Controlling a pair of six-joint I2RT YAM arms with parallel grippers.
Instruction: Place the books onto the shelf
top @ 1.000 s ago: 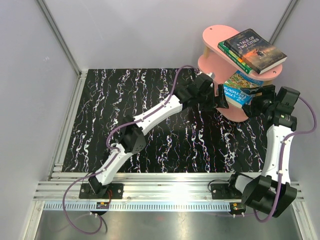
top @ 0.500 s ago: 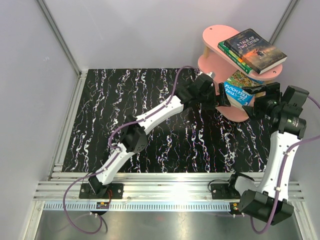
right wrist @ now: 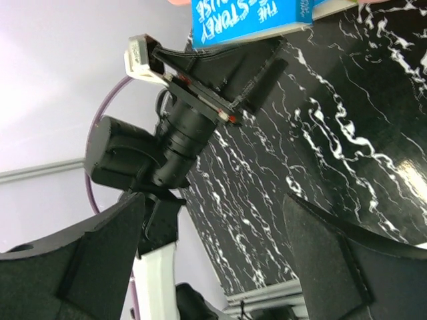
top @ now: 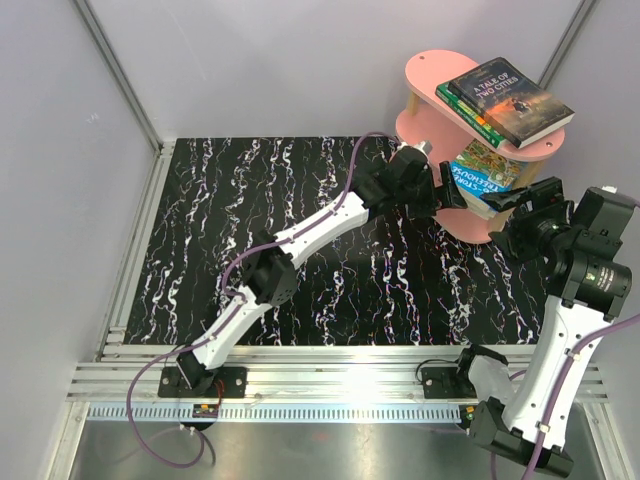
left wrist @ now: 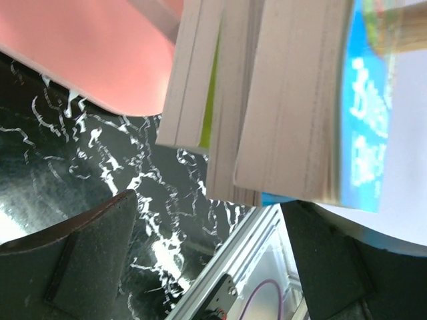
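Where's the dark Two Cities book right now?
In the top view the dark book lies at the far right, on the top tier of the pink shelf, resting on a green-edged book.

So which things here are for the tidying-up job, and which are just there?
For the job:
- dark grey book on the top tier
- blue books on a lower tier
- pink shelf

Just there:
- black marbled mat
- metal rails
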